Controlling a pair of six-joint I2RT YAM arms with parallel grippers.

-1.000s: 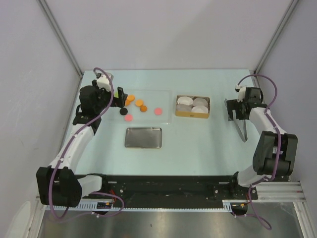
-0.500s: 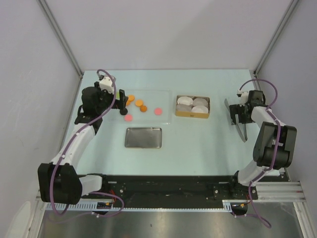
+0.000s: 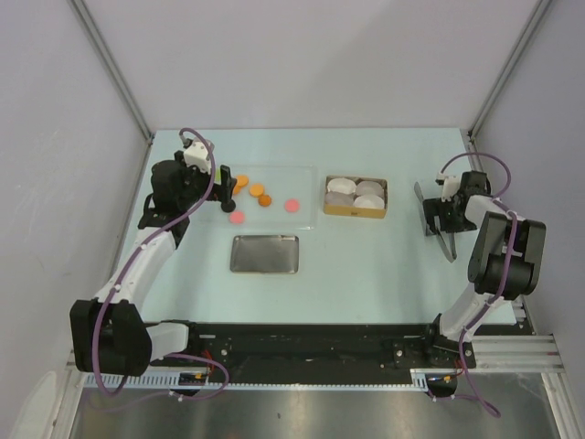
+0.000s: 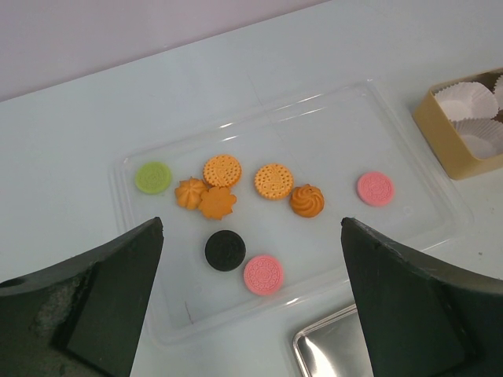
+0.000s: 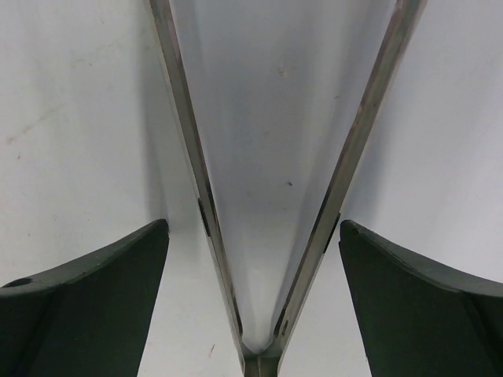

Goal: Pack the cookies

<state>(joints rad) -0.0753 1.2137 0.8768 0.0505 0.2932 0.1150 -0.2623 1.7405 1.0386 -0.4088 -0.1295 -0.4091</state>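
Right gripper point(image 5: 253, 226) hangs low over the table point(image 3: 366, 265) at the right side of the overhead view. Its jaws are spread and straddle the metal tongs point(image 3: 446, 242) without yet clamping them, and in the wrist view the two steel arms run in a V between the dark fingers. Over the last second that arm has folded its elbow in and brought the gripper down onto the tongs, which have not moved. This suggests that picking up the tool is the step in hand. Left gripper point(image 4: 251, 226) is also wide open and holds nothing. It hovers over the left end of the clear plastic tray point(image 4: 409, 212) in the upper middle of the overhead view, and it has stayed about still while it waits. Below the tray lies an empty metal tin point(image 3: 264, 253). To the tray's right sits a tan box point(image 4: 440, 137) lined with white paper cups point(image 4: 468, 102), and no cookie shows in them. The cookies all lie loose on the tray where they were a second ago. There are five orange ones point(image 4: 222, 170) clustered mid-tray, a green one point(image 4: 153, 177) at the left, a pink one point(image 4: 375, 188) at the right, and a black one point(image 4: 225, 250) with a second pink one point(image 4: 263, 274) nearest the left wrist camera. Packing has therefore not begun, and it probably cannot start until the tongs are gripped.
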